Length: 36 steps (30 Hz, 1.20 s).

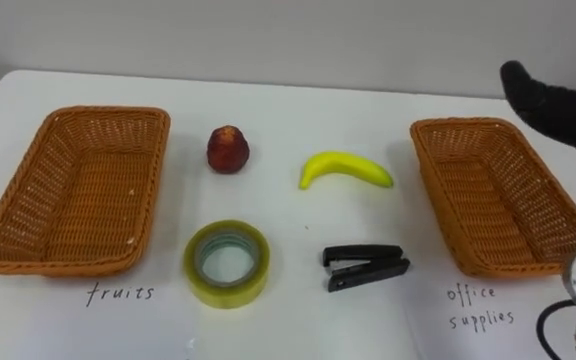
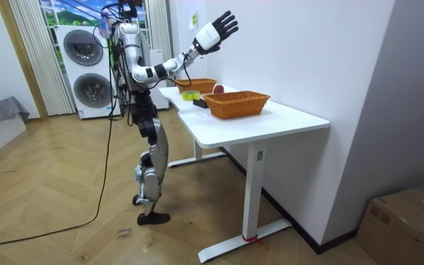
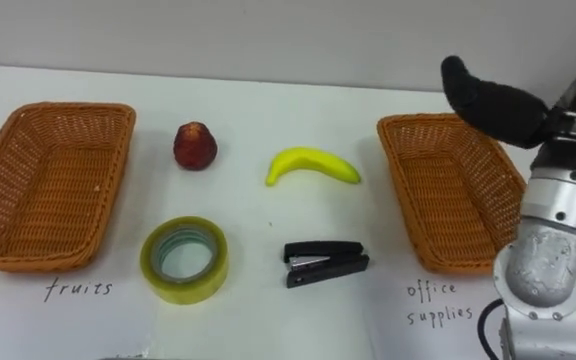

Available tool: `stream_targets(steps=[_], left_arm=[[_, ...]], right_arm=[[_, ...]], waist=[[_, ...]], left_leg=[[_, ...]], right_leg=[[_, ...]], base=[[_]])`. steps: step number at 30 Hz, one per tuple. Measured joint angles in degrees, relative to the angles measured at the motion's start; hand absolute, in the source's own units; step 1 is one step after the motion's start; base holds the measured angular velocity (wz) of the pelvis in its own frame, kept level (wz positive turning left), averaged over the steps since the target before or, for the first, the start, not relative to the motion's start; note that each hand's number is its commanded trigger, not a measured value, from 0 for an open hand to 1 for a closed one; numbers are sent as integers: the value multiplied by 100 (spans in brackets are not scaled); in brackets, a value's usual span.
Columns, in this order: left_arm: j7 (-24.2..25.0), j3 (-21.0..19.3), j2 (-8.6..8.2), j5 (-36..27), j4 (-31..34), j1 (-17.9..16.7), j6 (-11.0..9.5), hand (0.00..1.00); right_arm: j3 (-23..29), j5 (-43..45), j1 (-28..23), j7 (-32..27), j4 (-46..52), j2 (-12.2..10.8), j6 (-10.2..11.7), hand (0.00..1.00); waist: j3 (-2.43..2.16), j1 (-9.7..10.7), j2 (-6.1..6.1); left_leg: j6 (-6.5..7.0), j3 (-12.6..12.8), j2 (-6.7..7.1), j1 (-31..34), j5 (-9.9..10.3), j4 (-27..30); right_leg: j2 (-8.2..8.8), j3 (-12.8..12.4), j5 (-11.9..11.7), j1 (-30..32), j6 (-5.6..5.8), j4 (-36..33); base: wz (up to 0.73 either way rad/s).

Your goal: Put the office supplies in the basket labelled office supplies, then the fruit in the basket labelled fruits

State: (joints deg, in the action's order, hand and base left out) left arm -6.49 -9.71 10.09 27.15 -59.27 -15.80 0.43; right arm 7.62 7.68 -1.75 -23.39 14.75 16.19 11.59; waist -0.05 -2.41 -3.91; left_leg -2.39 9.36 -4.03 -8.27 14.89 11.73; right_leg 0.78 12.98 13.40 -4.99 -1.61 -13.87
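Note:
On the white table lie a red fruit (image 1: 228, 149), a yellow banana (image 1: 346, 169), a roll of yellowish tape (image 1: 227, 263) and a black stapler (image 1: 365, 267). An empty wicker basket (image 1: 73, 190) stands at the left above the written word "fruits". A second empty wicker basket (image 1: 498, 195) stands at the right above "office supplies". My right hand (image 2: 216, 33) is raised high over the table, open with fingers spread and holding nothing. Its dark finger (image 1: 543, 98) shows above the right basket.
I stand at the table's (image 2: 271, 121) long side, with a wall just behind its far edge. The four items lie between the baskets with bare tabletop around them. Washing machines (image 2: 87, 70) stand behind me and a cardboard box (image 2: 411, 224) sits on the floor.

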Motion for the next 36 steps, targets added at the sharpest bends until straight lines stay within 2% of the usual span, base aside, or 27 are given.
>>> stream_targets(steps=[4,8,10,14,17,19,24,28,32,36], left_arm=[[3,104,9,2,-2,27,-2,0],[7,111,24,0,-3,55,-11,0],[72,165,62,1,-2,47,-21,0],[127,215,102,0,131,39,-24,0],[193,327,202,1,283,32,-34,0],[212,328,239,2,314,50,-34,0],[233,444,271,4,351,83,-27,0],[233,444,271,3,399,54,0,0],[235,533,273,4,412,24,61,0],[277,556,273,5,410,19,89,0]], right_arm=[[-129,312,1,186,-2,42,-13,0],[-296,646,1,501,-4,181,-25,0],[-370,677,1,608,-3,264,-26,0],[-432,658,-3,820,-5,272,-49,0],[-530,649,-41,1023,-4,292,-56,0],[-720,715,-96,1257,-6,406,-87,0],[-931,887,-110,1733,-11,447,-198,0],[-1004,895,-111,2189,-62,450,-396,0],[-1086,916,-110,2522,-296,450,-433,0],[-1098,1032,-110,2859,-483,450,-624,0]], waist=[[-2,-85,-18],[-1,-120,-40],[6,-121,-68],[35,-110,-133],[17,-104,-173],[13,-107,-172],[14,-101,-137],[14,-102,-128],[20,-114,-119],[27,-114,-111]], left_leg=[[6,-5,6,45,-4,3],[7,-18,10,72,-5,0],[7,-27,10,80,-5,-6],[7,-40,8,86,-5,-8],[7,-61,-1,111,-5,-3],[6,-63,-3,116,-5,2],[6,-100,-1,165,-5,40],[6,-148,0,162,-6,47],[6,-153,1,154,-6,66],[6,-153,3,158,-6,101]], right_leg=[[5,-21,0,3,0,5],[9,-4,1,5,2,-2],[7,7,1,2,2,22],[8,60,1,-2,2,31],[9,126,-1,-7,3,32],[6,126,-2,-5,2,30],[11,140,-6,6,3,30],[8,135,-10,-10,0,30],[10,140,-22,-35,2,30],[13,146,-24,-51,2,30]], base=[[0],[2],[2],[2],[6],[0],[3],[1],[1],[0]])
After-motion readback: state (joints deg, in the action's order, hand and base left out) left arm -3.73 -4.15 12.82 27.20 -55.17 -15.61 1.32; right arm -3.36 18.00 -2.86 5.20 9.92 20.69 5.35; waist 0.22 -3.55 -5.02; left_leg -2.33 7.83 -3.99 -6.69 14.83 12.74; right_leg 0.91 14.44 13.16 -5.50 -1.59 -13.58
